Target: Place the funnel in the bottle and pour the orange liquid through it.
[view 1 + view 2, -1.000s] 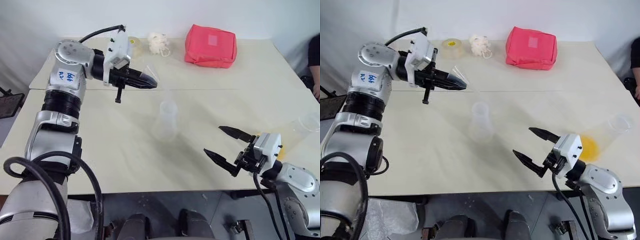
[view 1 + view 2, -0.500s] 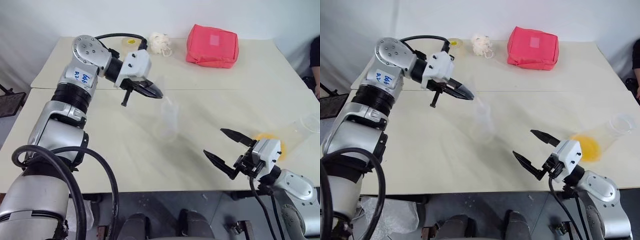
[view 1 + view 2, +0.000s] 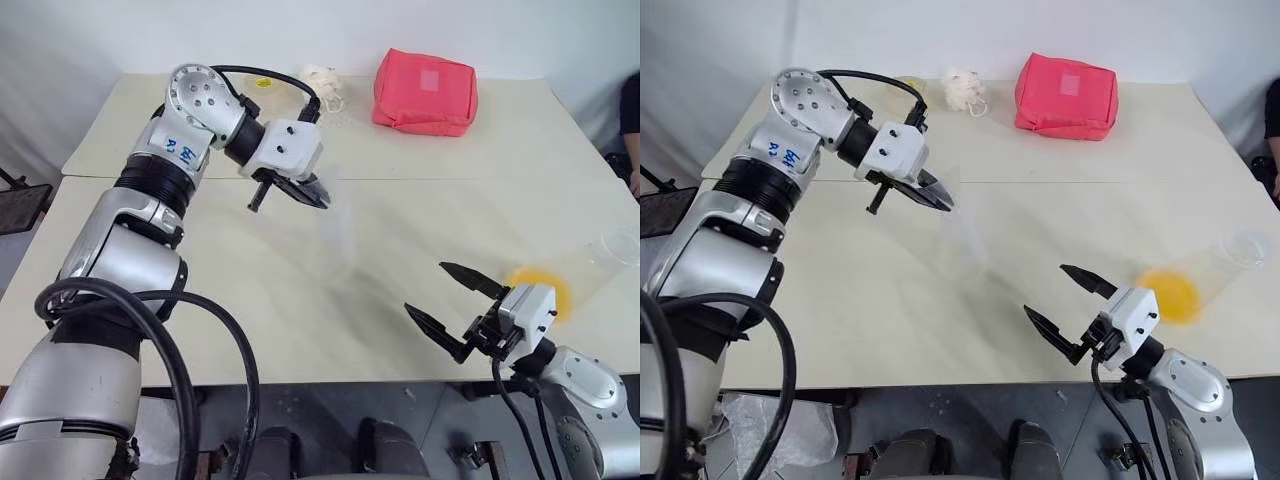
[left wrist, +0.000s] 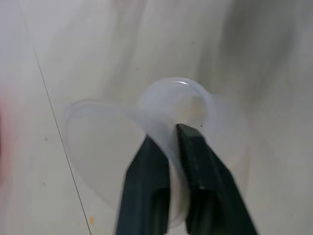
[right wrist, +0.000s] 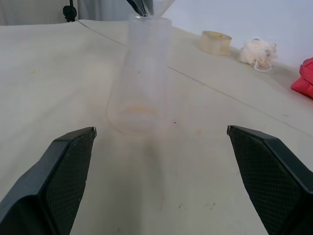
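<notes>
Still funnel (image 4: 161, 120) in left tool (image 4: 168, 134)

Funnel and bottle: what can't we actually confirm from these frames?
- Funnel seating: in the left wrist view the left end effector covers its wall, so the spout tip in the bottle neck is unclear.
- Funnel in the right wrist view: cut off by the top edge.
- Cup holding the orange liquid: the right arm partly blocks it in the left eye view.
</notes>
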